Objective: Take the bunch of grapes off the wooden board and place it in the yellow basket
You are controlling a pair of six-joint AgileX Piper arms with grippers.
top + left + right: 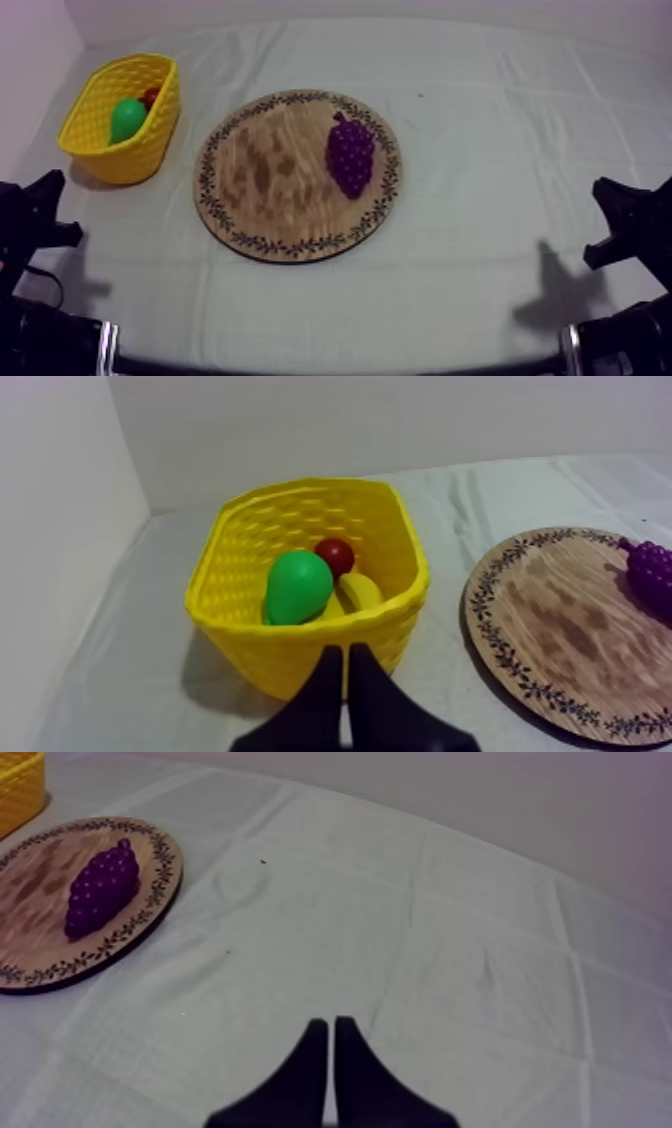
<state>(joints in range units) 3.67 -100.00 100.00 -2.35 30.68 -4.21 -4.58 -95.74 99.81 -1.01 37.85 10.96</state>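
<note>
Overhead slant, two low wrist views, wooden board (270, 180) common.

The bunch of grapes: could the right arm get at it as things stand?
Probably yes. The bunch of grapes lies uncovered on the wooden board's right side, with bare cloth between it and the right gripper.
</note>
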